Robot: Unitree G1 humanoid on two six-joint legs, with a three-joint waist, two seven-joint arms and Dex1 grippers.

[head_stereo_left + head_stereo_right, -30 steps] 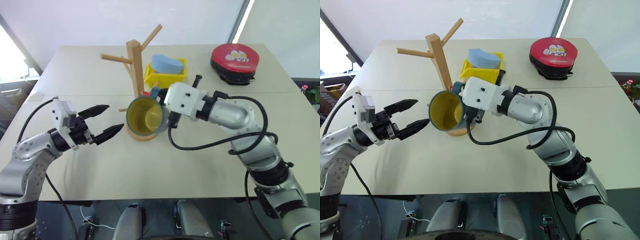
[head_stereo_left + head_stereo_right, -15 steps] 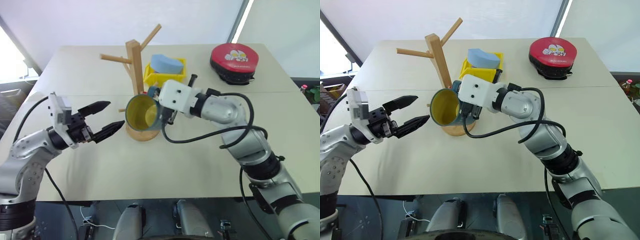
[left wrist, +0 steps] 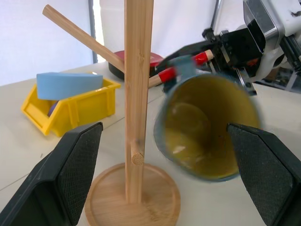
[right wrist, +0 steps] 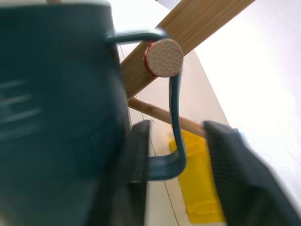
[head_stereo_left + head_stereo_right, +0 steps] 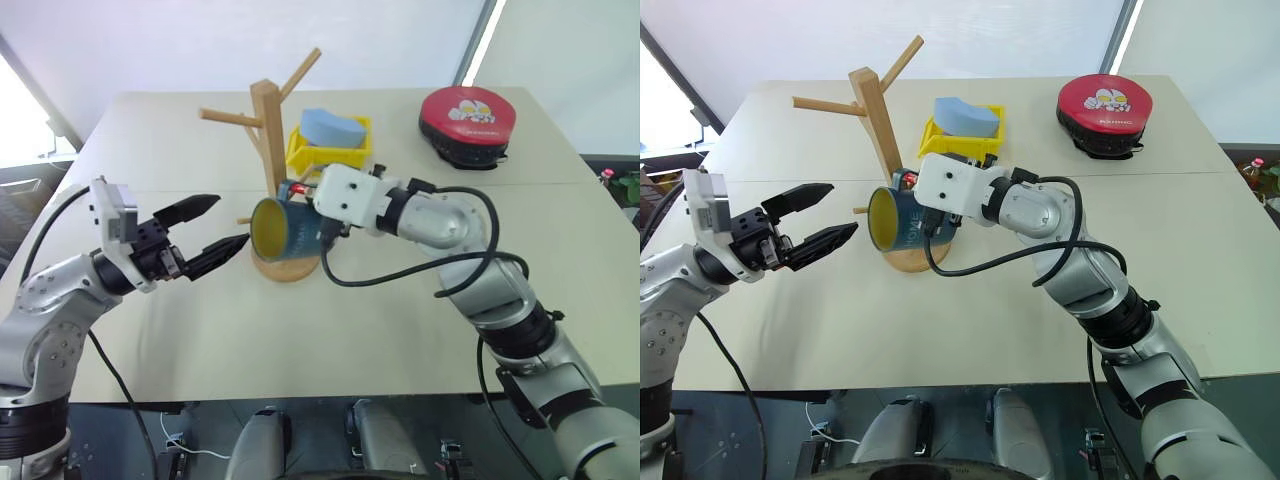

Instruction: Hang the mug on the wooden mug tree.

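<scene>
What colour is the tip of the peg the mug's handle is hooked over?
Red band with a pale wood end, on the light wooden mug tree peg tip; right wrist view shows it best.

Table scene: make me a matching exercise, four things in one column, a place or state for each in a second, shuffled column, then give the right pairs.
Things:
1. mug
2. blue sponge
3. red round case
4. left gripper

Places or states:
A. far right part of the table
B. lying in the yellow bin
C. handle looped over a red-tipped peg of the wooden mug tree
D. open, holding nothing, apart from the mug

Pairs: 1-C, 2-B, 3-A, 4-D
</scene>
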